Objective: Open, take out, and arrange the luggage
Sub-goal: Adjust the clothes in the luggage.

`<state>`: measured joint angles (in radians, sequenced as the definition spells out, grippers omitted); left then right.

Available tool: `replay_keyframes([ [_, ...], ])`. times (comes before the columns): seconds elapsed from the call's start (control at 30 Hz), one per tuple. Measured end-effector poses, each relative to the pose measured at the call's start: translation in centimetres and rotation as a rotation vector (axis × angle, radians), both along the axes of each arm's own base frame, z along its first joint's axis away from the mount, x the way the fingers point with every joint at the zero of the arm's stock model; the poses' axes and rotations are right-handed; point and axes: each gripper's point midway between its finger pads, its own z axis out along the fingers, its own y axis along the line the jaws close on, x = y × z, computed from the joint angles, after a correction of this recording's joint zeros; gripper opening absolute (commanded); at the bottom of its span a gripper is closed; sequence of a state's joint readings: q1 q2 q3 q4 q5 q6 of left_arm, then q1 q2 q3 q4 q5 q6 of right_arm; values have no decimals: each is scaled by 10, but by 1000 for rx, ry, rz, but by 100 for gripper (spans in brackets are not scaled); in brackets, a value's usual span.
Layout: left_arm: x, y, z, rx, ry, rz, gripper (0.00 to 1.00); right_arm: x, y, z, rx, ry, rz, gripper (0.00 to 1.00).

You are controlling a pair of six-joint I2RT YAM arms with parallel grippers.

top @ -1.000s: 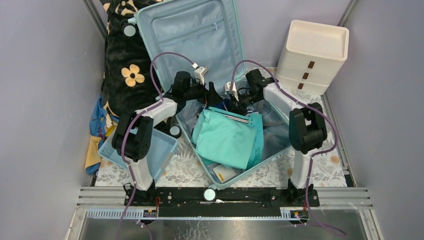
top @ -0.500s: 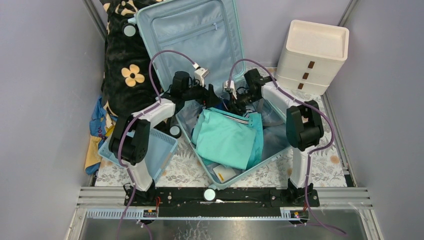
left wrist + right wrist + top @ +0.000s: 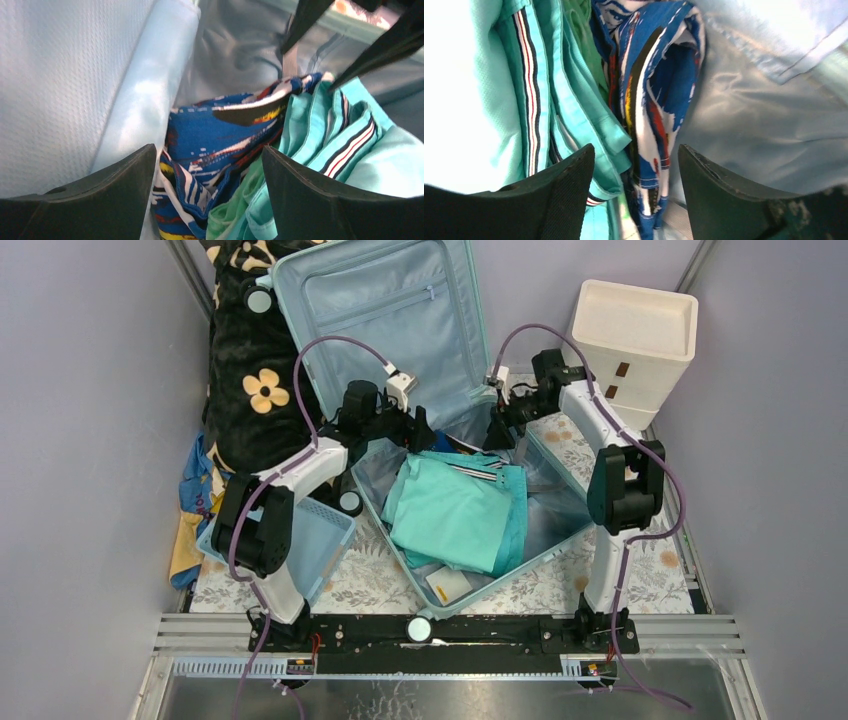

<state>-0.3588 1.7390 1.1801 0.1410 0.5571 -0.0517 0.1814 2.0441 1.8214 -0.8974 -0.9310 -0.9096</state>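
- left gripper (image 3: 207,155): jaws spread wide with nothing pinched between them. It hangs right over a blue patterned cloth (image 3: 220,135) with red, white and yellow marks, tucked in at the end of the clothes pile.
- right gripper (image 3: 636,150): same deal, jaws wide apart and empty. It points down at that blue cloth from the other side, with grey-blue lining (image 3: 749,115) just beside it.
- from the top camera, both grippers sit near each other over the far end of the luggage (image 3: 380,300), close to the hinge. The left one is over the clothes and the right one is nearer the right-hand wall of the case.
- a mint green top (image 3: 450,520) with striped trim is folded on top of the pile. It touches the blue cloth and fills most of the middle of the lower half.
- a white packet (image 3: 450,587) lies at the near end of the case, partly under the mint top.
- the luggage itself is wide open mid-table. The lower half lies flat on the floral table cover (image 3: 560,585) and the lid stands up at the back, right next to a black flowered blanket (image 3: 250,370).
- a blue basket (image 3: 325,540) sits just left of the case; can't tell if they touch.
- a cream drawer unit (image 3: 625,350) is in the far right corner, apart from the case.
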Motion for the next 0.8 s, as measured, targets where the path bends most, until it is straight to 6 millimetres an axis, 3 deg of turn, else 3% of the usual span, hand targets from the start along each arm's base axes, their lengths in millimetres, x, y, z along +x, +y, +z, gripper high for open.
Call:
replay_keyframes([
  [0.27, 16, -7, 47, -52, -74, 20, 83, -30, 10, -40, -31, 112, -84, 34],
  [0.43, 7, -23, 49, -91, -39, 9, 83, -38, 28, -62, -79, 103, -74, 22],
  [0.53, -2, -31, 39, -107, -8, 0, 84, -41, 34, -65, -86, 87, -57, 24],
  [0.67, -14, -36, 8, -78, 52, 8, 87, -43, 37, -62, -87, 76, -44, 40],
  [0.8, -11, -39, -17, -20, 53, 37, 89, -38, 32, -47, -71, 90, -59, 51],
])
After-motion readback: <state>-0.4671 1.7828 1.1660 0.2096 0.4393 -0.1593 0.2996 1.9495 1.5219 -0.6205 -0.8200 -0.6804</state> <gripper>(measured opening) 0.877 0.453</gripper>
